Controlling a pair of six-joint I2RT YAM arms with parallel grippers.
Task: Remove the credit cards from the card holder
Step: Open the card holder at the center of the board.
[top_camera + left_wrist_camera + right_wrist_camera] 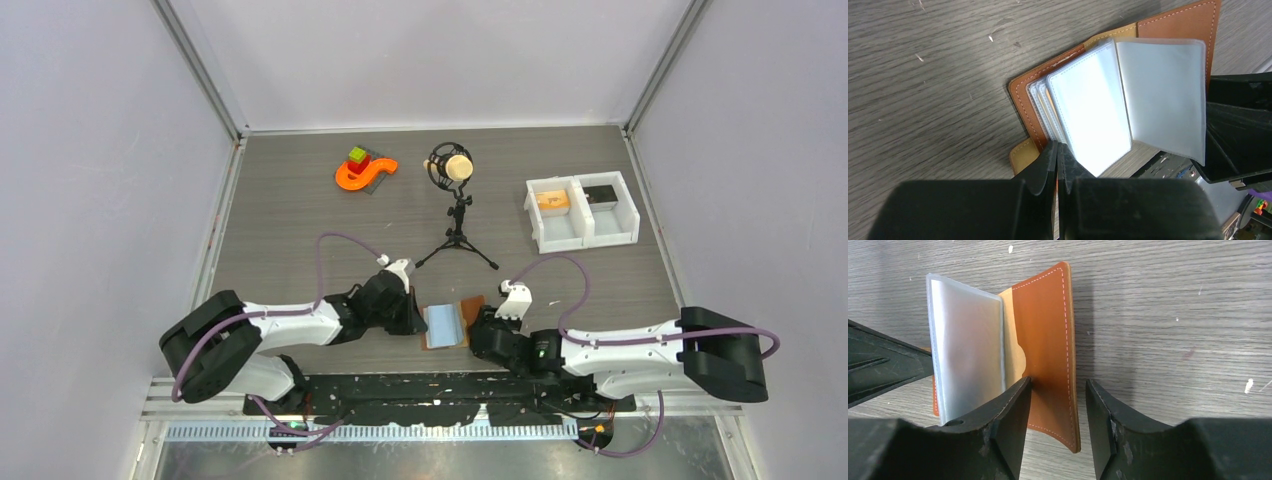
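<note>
Top view: open brown leather bifold card holder (pixel 448 325), pale blue inside, on grey wood-grain table (pixel 300 210), nearer than black tripod stand (pixel 458 240). Left gripper (pixel 412 312) at one edge, right gripper (pixel 482 325) at the other, fingertips too small to judge.

Left wrist view: jaws pressed together at the holder's edge beside fanned clear plastic sleeves (pixel 1093 115). Cannot tell whether leather is pinched. Sleeve contents glared out.

Right wrist view: jaws apart, brown flap between, one finger against it. Holder's near corner hidden.

Plain pale walls (pixel 100 120) enclose a grey wood-grain table (pixel 300 230) on three sides.
</note>
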